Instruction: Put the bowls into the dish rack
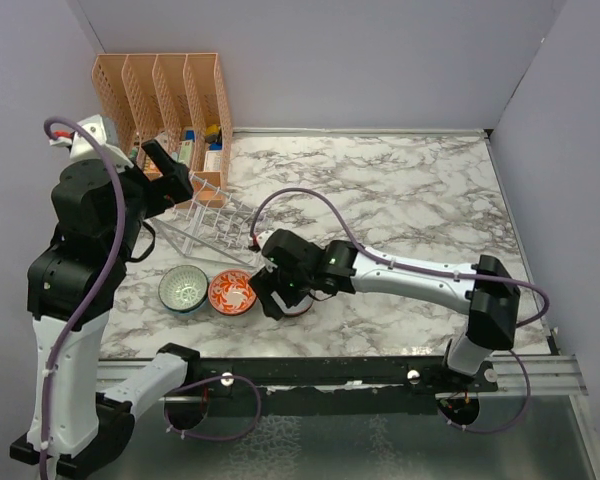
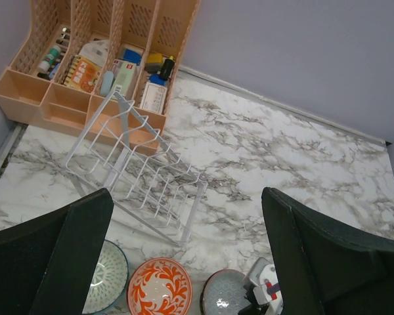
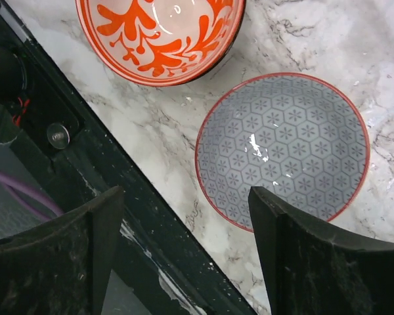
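Note:
Three bowls sit in a row near the table's front edge: teal-green (image 1: pixel 183 289), orange-red (image 1: pixel 231 292), and grey-blue (image 3: pixel 282 147) with a red rim, mostly hidden under my right gripper in the top view. They also show in the left wrist view: teal-green (image 2: pixel 108 279), orange-red (image 2: pixel 159 287), grey-blue (image 2: pixel 224 295). My right gripper (image 1: pixel 276 298) hovers open over the grey-blue bowl's near rim, one finger (image 3: pixel 328 256) above the bowl. The white dish rack (image 1: pixel 212 222) stands behind the bowls, empty. My left gripper (image 1: pixel 168 170) is open, raised above the rack's left end.
An orange slotted file organizer (image 1: pixel 165 95) holding small items stands at the back left against the wall, just behind the rack (image 2: pixel 141 174). The black front rail (image 3: pixel 85 170) runs close beside the bowls. Marble table (image 1: pixel 410 200) stretches to the right.

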Controlling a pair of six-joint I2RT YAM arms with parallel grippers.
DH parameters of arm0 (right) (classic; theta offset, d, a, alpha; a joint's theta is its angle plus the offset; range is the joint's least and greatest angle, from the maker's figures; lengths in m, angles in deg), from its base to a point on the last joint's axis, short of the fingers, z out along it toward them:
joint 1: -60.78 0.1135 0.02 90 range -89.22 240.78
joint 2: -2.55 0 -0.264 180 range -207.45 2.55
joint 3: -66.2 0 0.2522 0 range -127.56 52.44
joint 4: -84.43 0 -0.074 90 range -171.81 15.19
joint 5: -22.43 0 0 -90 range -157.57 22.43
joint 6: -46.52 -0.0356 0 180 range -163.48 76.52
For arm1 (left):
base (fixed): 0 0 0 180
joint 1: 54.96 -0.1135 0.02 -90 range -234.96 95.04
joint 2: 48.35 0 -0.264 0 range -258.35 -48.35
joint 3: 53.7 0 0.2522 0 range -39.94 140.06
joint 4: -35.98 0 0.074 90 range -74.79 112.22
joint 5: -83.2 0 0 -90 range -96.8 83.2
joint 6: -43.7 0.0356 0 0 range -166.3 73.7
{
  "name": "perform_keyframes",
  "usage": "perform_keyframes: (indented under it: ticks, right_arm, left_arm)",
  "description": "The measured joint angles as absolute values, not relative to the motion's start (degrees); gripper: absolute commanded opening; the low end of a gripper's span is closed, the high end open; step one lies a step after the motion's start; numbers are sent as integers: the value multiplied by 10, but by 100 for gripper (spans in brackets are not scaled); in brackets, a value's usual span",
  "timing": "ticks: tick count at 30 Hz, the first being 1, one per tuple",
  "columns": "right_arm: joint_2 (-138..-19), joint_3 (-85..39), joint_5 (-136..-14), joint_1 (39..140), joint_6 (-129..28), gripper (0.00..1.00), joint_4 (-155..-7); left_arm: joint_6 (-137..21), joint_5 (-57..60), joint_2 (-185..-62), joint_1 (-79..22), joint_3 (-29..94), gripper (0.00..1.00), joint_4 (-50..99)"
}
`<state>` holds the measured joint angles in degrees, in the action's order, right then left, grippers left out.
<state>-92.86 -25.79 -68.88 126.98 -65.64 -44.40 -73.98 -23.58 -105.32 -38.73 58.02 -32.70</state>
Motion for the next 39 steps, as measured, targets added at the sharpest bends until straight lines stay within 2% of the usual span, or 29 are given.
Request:
perform_keyframes:
  ticks: [10, 23, 28, 31, 33, 39]
  right_arm:
    - [-1014, -317, -666, 1287, -659, 48, -411]
    - [-1050, -337, -650, 1287, -657, 47, -394]
    - [-1061, -337, -651, 1287, -651, 40, -394]
    - [-1077, -337, -651, 1287, -646, 24, -394]
    - [-1084, -337, -653, 1287, -645, 19, -394]
    - [-1085, -350, -650, 1287, -641, 15, -381]
  left_arm:
    - [-739, -265, -1018, -387, 585, 99, -380]
    - [-741, -273, -998, -387, 590, 99, -398]
    - [-741, -274, -999, -387, 590, 99, -398]
    - [-741, -275, -999, -387, 590, 99, -398]
    - [-741, -275, -999, -387, 590, 99, -398]
    - [-742, -279, -999, -387, 589, 99, -398]
